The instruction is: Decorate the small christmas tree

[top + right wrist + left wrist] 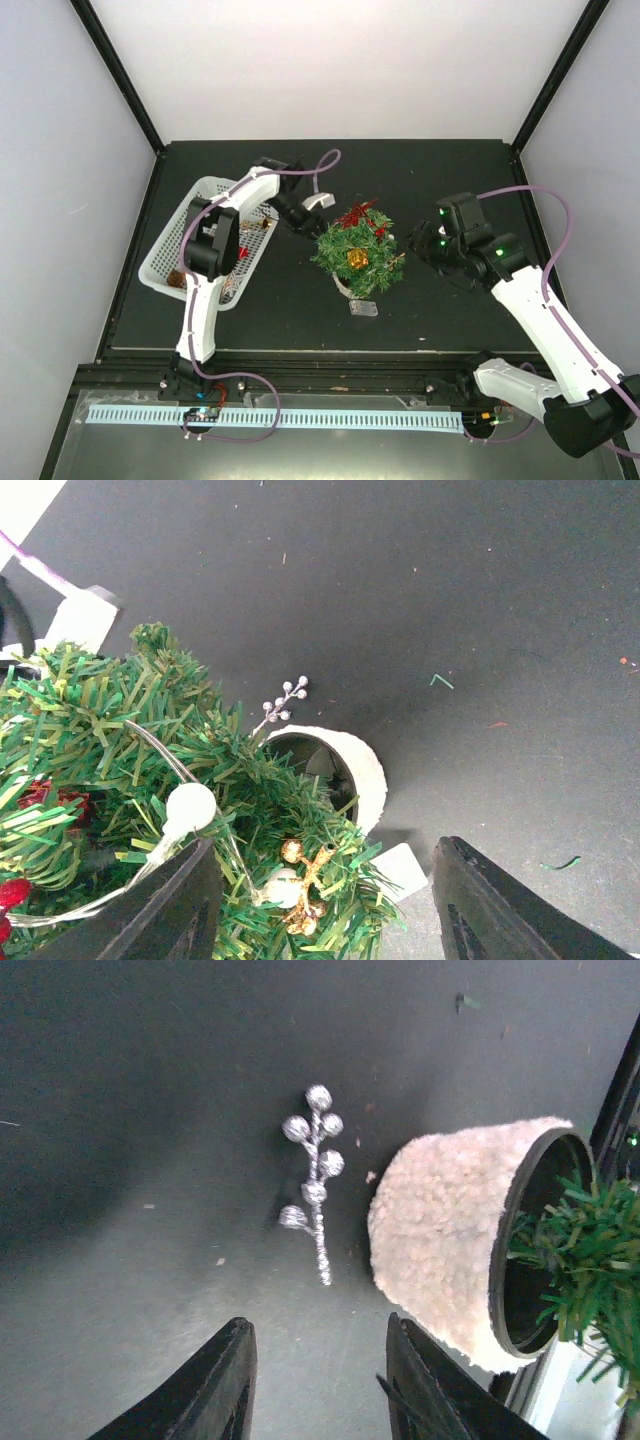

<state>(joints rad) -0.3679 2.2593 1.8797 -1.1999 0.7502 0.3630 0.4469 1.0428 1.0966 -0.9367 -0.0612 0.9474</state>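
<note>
The small christmas tree [358, 250] stands mid-table, bushy green, with red sprigs on top and a gold ornament [357, 258]. Its fuzzy whitish pot [440, 1240] shows in the left wrist view, with green sprigs [590, 1250] at its dark rim. A silver berry sprig [315, 1175] lies on the table beside the pot, ahead of my left gripper [320, 1385], which is open and empty. My right gripper [320, 910] is open and empty, its fingers either side of the tree's sprigs [120, 720]; a white bulb [190, 808] and a gold sprig [310, 880] show there.
A white mesh basket [170, 235] with ornaments sits at the left, under the left arm. A white tag [362, 307] lies in front of the tree. Black frame posts stand at the table's back corners.
</note>
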